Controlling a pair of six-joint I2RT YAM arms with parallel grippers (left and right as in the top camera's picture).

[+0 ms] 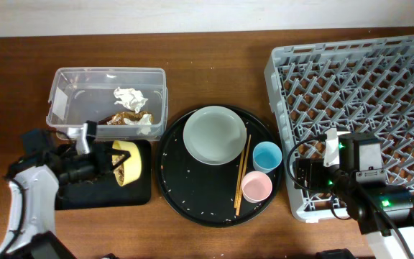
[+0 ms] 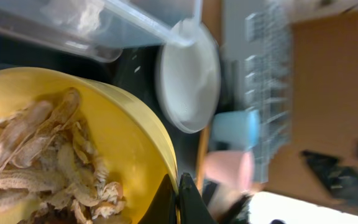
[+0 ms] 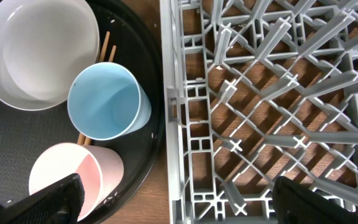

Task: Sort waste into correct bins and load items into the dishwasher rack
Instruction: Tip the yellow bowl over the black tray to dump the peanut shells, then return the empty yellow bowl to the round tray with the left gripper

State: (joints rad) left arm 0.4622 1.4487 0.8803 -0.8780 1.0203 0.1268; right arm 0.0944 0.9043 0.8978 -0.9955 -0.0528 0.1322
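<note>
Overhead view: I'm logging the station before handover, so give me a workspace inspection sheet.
Surface: brown wooden table.
Job's things: tissue and wrapper in clear tub; yellow bowl holding scraps, tilted over black tray; plate, chopsticks, blue cup, pink cup on round tray; rack holds no dishes.
Clutter: pale specks on round tray.
Grippers: left gripper shut on bowl rim; right gripper open, over rack's edge.
Cables: black cable loops by right arm.
Surroundings: pale wall.

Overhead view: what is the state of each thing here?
Bowl: tilted, scraps inside, held at rim.
Tub: holds tissue and wrapper.
Plate: upright, empty.
Blue cup: upright, empty.
Pink cup: upright, empty.
Chopsticks: lying flat.
Rack: no dishes in it.
Left gripper: shut on bowl.
Right gripper: open, empty.
</note>
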